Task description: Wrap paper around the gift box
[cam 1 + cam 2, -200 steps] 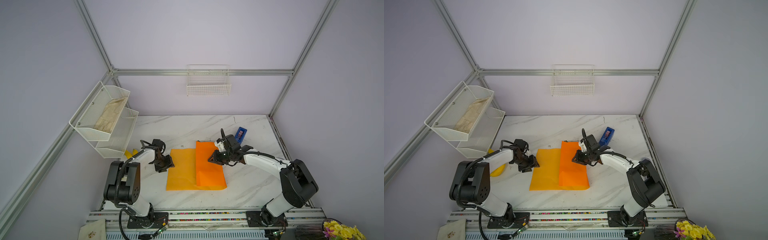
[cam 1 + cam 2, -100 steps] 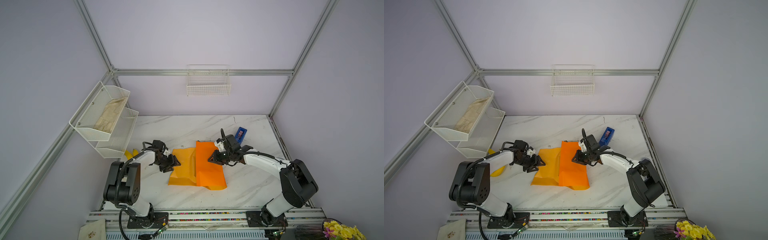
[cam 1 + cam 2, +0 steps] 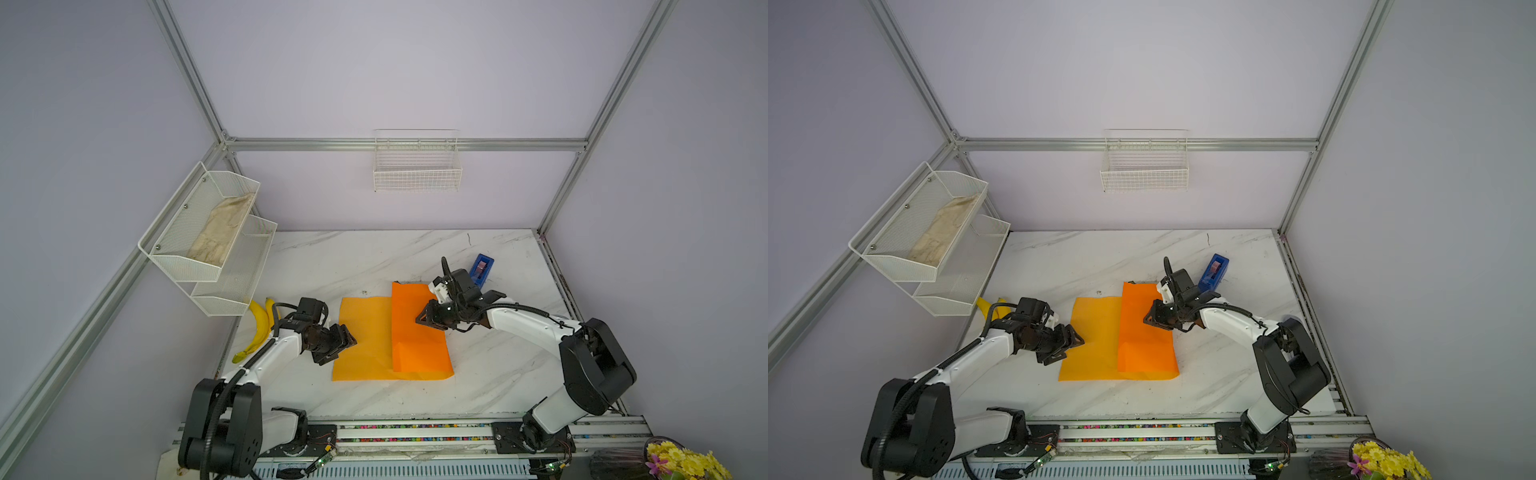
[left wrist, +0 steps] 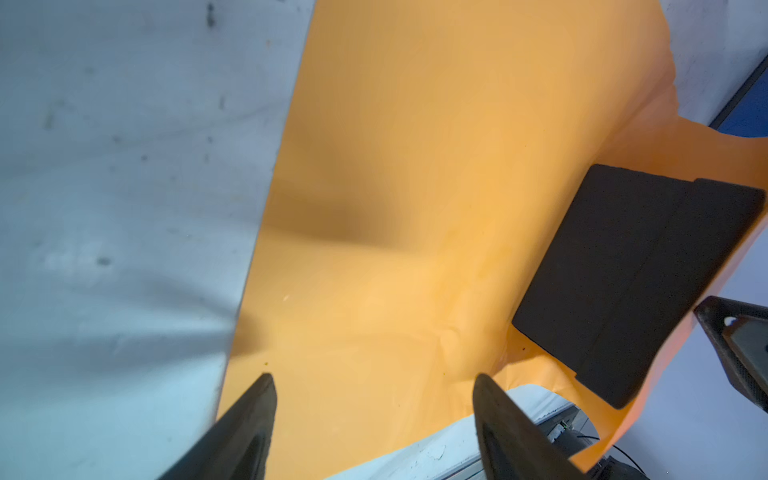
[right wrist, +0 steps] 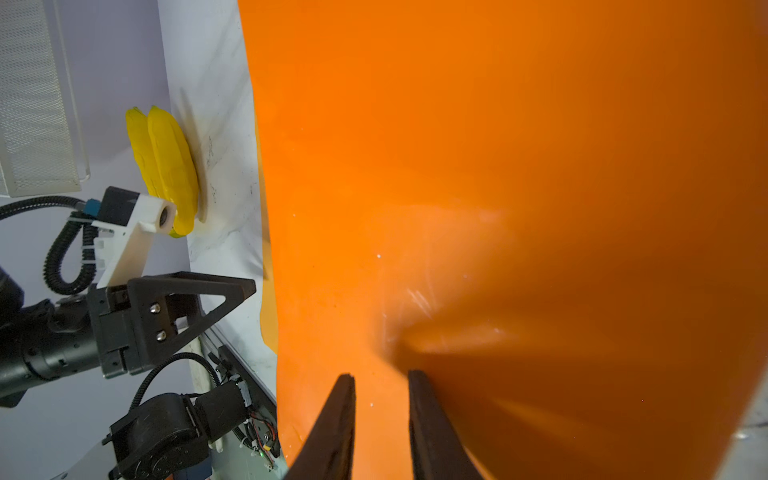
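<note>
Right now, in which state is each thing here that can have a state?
paper: lying on the table, right side folded over.
gift box: closed, under the folded part, visible only in the left wrist view.
left gripper: open, empty, at the paper's left edge.
right gripper: jaws slightly apart, tips down on the folded part.
tape dispenser: standing on the table, untouched.

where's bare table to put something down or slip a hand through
Bare marble lies behind the paper, between the white rack and the tape dispenser; another strip runs between the paper's near edge and the front rail. Crowded: the left gripper and bananas at left, the right gripper over the paper.
</note>
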